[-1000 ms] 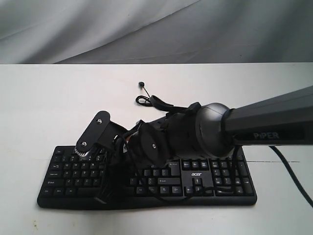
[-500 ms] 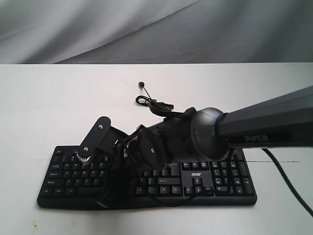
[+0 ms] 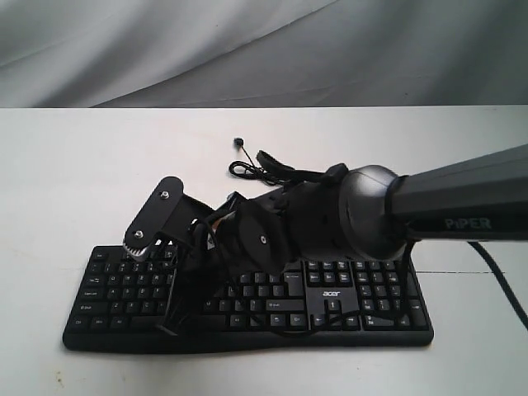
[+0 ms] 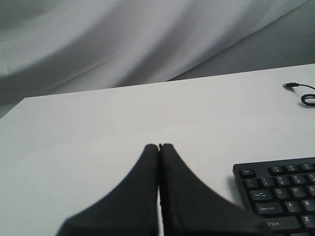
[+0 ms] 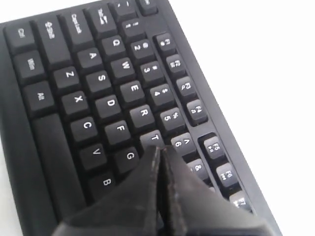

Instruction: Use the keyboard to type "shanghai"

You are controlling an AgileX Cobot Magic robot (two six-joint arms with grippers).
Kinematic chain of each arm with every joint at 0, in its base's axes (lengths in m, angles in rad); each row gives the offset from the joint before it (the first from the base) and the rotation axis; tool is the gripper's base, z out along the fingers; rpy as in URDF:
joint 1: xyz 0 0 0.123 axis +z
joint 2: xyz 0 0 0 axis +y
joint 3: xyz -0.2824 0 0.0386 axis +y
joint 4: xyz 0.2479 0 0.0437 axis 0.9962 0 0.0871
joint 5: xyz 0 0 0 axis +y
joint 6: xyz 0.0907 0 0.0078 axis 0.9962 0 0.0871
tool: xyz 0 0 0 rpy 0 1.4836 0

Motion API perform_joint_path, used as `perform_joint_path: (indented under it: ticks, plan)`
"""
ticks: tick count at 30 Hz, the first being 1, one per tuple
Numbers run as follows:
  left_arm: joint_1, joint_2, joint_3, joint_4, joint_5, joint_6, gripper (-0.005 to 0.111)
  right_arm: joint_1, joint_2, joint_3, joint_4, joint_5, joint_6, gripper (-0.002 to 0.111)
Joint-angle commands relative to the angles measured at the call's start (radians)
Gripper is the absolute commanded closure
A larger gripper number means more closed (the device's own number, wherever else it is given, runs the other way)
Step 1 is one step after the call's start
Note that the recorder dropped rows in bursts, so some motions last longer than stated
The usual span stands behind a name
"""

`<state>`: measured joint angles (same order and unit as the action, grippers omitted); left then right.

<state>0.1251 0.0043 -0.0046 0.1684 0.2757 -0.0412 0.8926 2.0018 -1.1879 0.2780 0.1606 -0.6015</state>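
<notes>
our right gripper [image 5: 158,147] has its jaws pressed together, nothing held, tips right at the t key [image 5: 150,138] on the keyboard [image 5: 93,105]. left gripper [image 4: 158,146] is pinched closed and empty too, over the white table [image 4: 98,123], keyboard corner just off to its side.

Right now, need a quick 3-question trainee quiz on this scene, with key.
1. True or false: the right gripper hangs over the keyboard, jaws closed.
2. In the left wrist view, the left gripper tip shows against: A) the keyboard B) bare table C) the right gripper.
3. Which brand logo is on the keyboard?
Key: 1 true; 2 B; 3 acer.
</notes>
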Motion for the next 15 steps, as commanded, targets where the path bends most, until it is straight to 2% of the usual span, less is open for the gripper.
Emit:
perform_joint_path:
  ticks: [1, 8, 15]
  plan:
    - [-0.007, -0.004, 0.005, -0.002, -0.01, -0.004, 0.107, -0.007, -0.01, -0.001, -0.016, 0.002, -0.004, 0.108]
    - [-0.007, -0.004, 0.005, -0.002, -0.01, -0.004, 0.107, -0.004, -0.003, -0.017, -0.02, -0.017, -0.004, 0.108]
    - [-0.007, -0.004, 0.005, -0.002, -0.01, -0.004, 0.107, 0.029, 0.093, -0.227, -0.043, 0.083, 0.0, 0.108]
